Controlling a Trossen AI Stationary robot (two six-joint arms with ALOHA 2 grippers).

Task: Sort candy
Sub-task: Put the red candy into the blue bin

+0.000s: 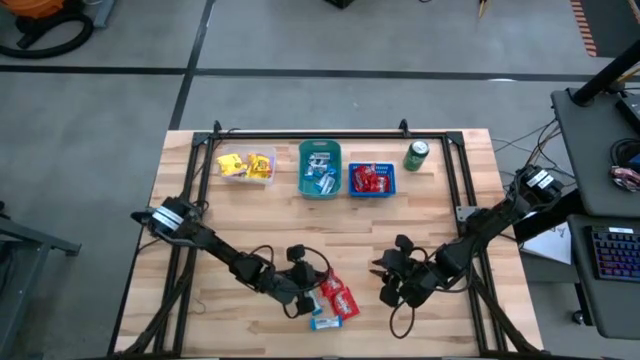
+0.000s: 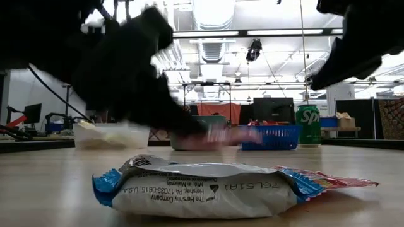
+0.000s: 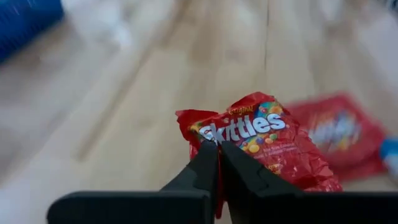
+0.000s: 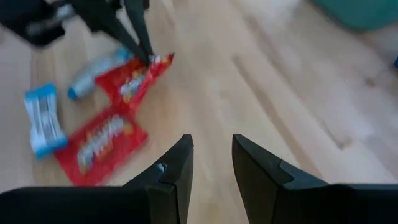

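Wooden slatted tabletop (image 1: 300, 230): left end effector (image 3: 217, 152) pinches shiny red Skittles candy packet (image 3: 264, 140); right end effector (image 4: 211, 158) hovers nearby, slightly spread, empty.

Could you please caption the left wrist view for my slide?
Left hand shut on a red Skittles pack above the wooden table.

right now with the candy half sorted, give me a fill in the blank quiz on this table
1. The left pincer is shut on a ____ candy packet.
2. The blue basket holds ____ candies.
3. The right pincer holds ____.
4. The green can stands beside the ____ basket.

Missing words: red; red; nothing; blue
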